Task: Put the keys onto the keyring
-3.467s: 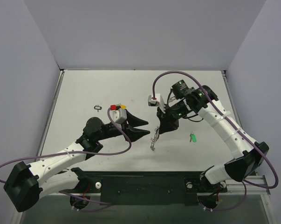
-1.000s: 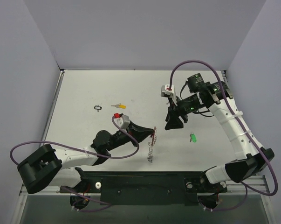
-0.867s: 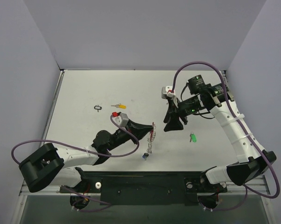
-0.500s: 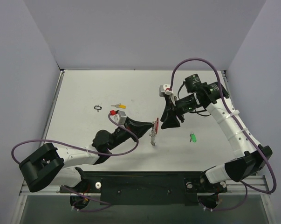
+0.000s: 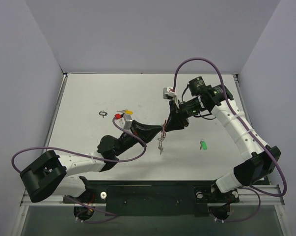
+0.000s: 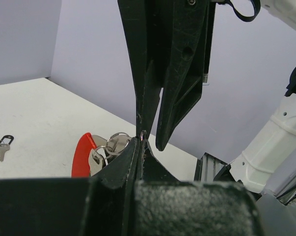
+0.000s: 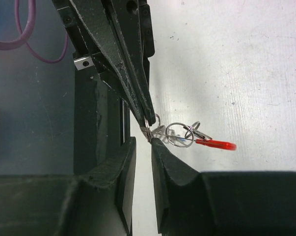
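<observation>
My left gripper (image 5: 160,131) is shut on one silver ring of the keyring (image 5: 160,142), which dangles below it above the table. In the left wrist view its rings (image 6: 117,142) and red piece (image 6: 82,154) hang left of my pinching left gripper (image 6: 141,141). My right gripper (image 5: 168,126) meets it tip to tip. In the right wrist view my right gripper (image 7: 144,143) shows a narrow gap, with the held ring just off its fingertips and the keyring (image 7: 179,133) trailing right. A green key (image 5: 203,145) and a yellow key (image 5: 124,112) lie on the table.
A small black loop with a key (image 5: 103,113) lies at the left, near the yellow key; the left wrist view shows the same black loop (image 6: 3,143). White walls enclose the table (image 5: 89,93) on three sides. Purple cables arc over both arms.
My right gripper has swung left to the left gripper's tip and narrowed its jaws. The left gripper has closed on the keyring.
</observation>
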Robot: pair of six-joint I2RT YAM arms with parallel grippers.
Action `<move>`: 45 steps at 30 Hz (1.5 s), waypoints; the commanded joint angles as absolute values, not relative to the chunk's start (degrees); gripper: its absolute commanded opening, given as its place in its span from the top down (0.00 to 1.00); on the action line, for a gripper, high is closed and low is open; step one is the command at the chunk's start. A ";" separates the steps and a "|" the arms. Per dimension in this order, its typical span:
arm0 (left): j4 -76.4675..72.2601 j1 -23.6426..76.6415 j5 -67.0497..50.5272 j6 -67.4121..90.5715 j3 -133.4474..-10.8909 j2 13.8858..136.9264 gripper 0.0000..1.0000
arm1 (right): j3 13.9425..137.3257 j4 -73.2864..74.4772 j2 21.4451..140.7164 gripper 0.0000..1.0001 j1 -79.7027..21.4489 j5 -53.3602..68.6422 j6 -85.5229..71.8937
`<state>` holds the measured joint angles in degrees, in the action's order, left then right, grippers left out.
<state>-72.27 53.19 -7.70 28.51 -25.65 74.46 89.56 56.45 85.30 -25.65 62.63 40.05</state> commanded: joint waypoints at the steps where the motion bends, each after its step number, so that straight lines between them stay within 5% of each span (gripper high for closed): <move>1: -94.22 53.35 -7.38 29.09 -28.74 73.48 1.00 | 90.09 56.42 85.52 0.87 -26.19 66.97 39.20; 14: -94.31 53.35 -7.74 29.88 -29.71 74.53 1.00 | 89.74 56.51 85.96 1.00 -27.33 69.69 39.64; 32: -93.69 51.86 -7.03 30.76 -25.23 77.43 1.00 | 89.48 54.76 83.32 1.00 -27.25 62.58 32.26; 45: -78.77 51.24 -8.96 21.90 -25.14 74.36 1.00 | 90.53 58.62 83.06 1.00 -30.32 51.68 36.38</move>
